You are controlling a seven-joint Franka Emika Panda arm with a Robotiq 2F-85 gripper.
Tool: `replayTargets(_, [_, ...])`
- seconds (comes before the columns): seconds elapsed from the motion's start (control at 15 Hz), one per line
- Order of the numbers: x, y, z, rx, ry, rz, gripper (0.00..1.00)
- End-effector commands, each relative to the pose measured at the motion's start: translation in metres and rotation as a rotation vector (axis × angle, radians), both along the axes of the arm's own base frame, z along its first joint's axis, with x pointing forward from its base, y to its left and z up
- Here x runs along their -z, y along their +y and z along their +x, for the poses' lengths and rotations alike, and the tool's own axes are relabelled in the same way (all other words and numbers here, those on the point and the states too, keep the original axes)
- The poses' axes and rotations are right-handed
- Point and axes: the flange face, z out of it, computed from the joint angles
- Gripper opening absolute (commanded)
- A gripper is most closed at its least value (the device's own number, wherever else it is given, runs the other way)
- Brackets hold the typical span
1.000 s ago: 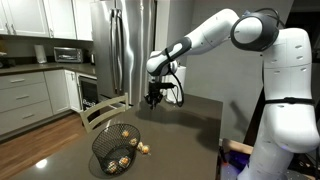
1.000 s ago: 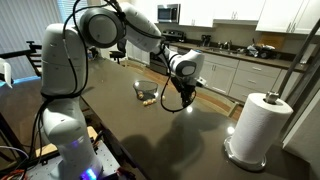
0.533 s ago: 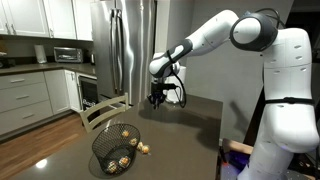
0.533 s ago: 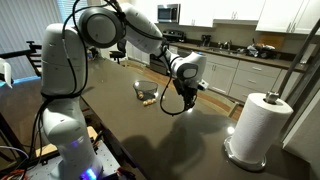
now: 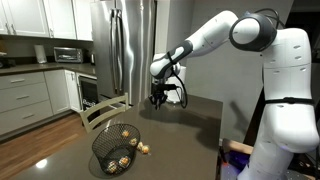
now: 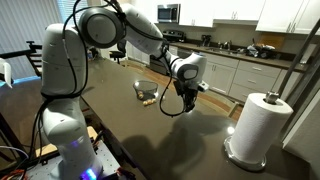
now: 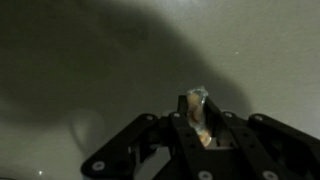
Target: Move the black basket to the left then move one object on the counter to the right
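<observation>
Over the dark grey-brown table (image 5: 192, 130) our tool (image 5: 155, 102), clenched on a small pale shiny object (image 7: 197, 110), has drifted further from the round black wire-mesh basket (image 5: 113, 148) resting at the table's edge, so we reckon the second move is under way.

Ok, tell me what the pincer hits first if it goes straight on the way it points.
It points down. The pincer holds a small shiny item, and below lies only bare counter, so that item would probably touch the counter first. The basket sits well aside.
</observation>
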Motion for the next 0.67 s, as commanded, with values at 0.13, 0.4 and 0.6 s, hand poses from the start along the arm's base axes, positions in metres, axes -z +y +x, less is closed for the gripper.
replayTargets(0.13, [0.0003, -0.0013, -0.0019, 0.028, -0.008, -0.023, 0.56])
replayTargets(0.4, [-0.0019, -0.0001, -0.0022, 0.025, -0.013, -0.023, 0.82])
replayTargets(0.6, [-0.0071, 0.0044, -0.0031, 0.013, -0.026, -0.024, 0.98])
